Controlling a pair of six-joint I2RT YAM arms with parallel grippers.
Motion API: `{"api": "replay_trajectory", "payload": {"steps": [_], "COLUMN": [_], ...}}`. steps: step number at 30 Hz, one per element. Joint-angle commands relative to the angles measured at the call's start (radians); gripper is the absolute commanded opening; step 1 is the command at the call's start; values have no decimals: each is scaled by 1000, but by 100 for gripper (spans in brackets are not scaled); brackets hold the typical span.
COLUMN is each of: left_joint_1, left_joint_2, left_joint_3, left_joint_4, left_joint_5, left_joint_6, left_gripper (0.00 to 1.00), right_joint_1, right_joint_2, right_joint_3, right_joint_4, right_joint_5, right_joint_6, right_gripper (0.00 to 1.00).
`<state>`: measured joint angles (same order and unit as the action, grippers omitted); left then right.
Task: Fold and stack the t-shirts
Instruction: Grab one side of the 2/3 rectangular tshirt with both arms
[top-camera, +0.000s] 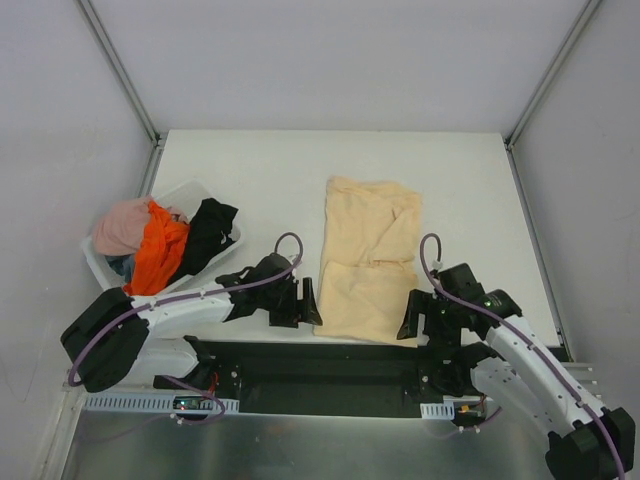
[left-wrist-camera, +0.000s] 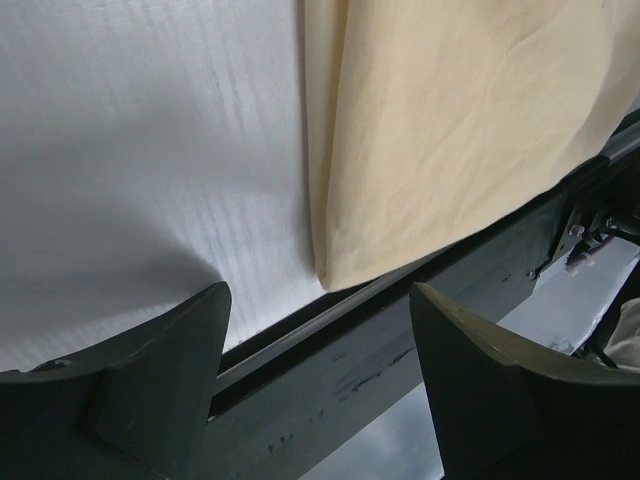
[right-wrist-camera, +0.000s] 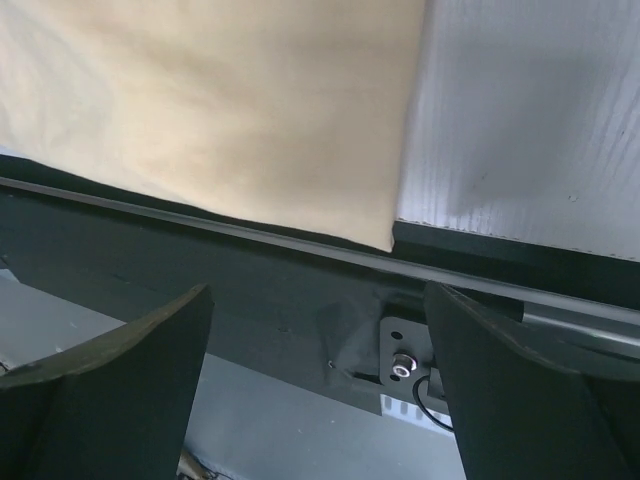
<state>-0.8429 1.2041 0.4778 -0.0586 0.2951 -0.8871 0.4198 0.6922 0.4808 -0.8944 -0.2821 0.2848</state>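
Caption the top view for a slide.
Open left gripper and open right gripper flank a folded pale yellow-beige cloth t-shirt.

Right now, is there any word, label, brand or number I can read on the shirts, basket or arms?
None readable. The yellow shirt is plain; the pink shirt, orange shirt and black shirt in the basket show no print; the small lit board at the bottom is too small to read.
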Motion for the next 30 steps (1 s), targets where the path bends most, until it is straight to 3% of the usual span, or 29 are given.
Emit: {"api": "replay_trajectory", "payload": {"steps": [1,9,20,23,24,25,29,30], "left_joint_1": [-25,-48,-53,-53,-54,-55,-55,-55], "left_joint_2": [102,178,285,307,308,311,295,285], "left_joint_3": [61,104,139,154,156,162,166,165], "left_joint_4": [55,55,55,48,46,43,22,11], "left_joint_5": [39,27,58,62,59,58,56,56], "left_joint_6": [-13,-4,25,36,36,37,50,50], "left_gripper": [70,41,29,18,13,2,0,0], "right_joint_1": [62,119,120,122,122,120,120,120], "right_joint_2": [65,170,291,349,378,389,425,418], "right_joint_3": [-18,-53,1,28,38,50,84,81], "right_joint_4": [61,143,166,166,166,169,184,198], "right_joint_5": [47,130,193,202,207,208,144,120], "right_joint_6": [85,137,145,139,128,125,99,96], "right_gripper": [84,58,47,44,40,36,14,1]}}
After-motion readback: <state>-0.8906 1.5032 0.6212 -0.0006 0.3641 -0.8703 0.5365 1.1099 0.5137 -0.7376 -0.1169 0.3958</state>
